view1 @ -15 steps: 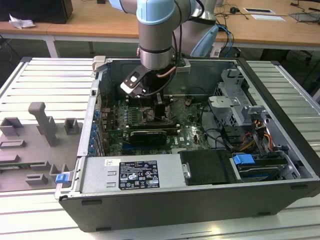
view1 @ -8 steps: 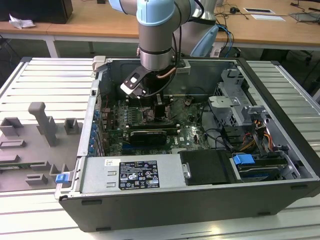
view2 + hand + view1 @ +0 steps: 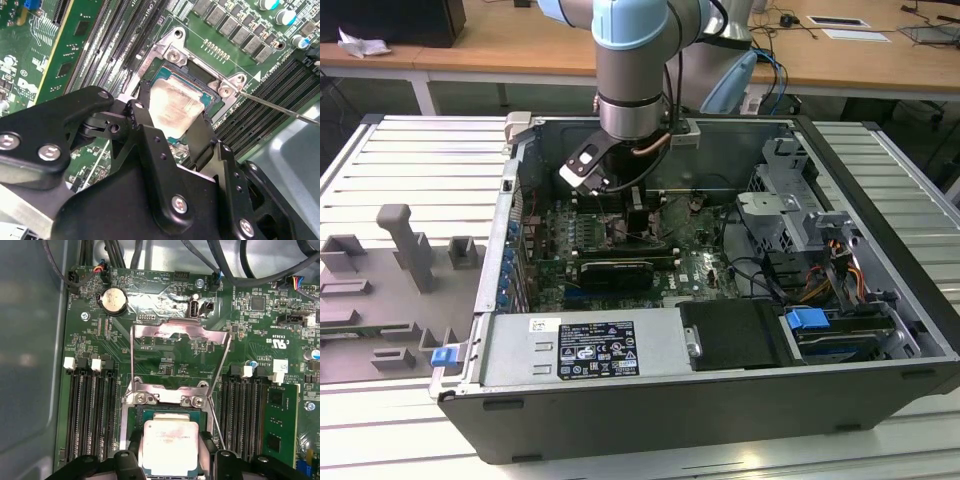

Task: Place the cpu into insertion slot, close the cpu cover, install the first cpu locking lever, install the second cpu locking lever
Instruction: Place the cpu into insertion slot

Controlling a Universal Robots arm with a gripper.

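The cpu [image 3: 170, 444], a pale silver square chip, sits between my gripper's [image 3: 170, 456] two black fingers, which press on its opposite edges. It is at the insertion slot [image 3: 165, 414], level with the slot's silver frame; whether it is fully seated I cannot tell. The second wrist view shows the same cpu [image 3: 175, 107] between the gripper's [image 3: 172, 119] fingers over the slot [image 3: 167, 76]. The cpu cover [image 3: 172, 329] is swung open, away from the socket. Two thin wire levers [image 3: 220, 370] stand released beside it. In the exterior view the gripper [image 3: 638, 222] reaches down into the open computer case [image 3: 880, 400].
Black memory slots [image 3: 92, 410] flank the socket on both sides. A long black expansion card [image 3: 615, 272], a power supply [image 3: 590, 350], cables and a drive cage [image 3: 790, 215] crowd the case. A grey fixture [image 3: 405, 245] lies on the table at the exterior view's left.
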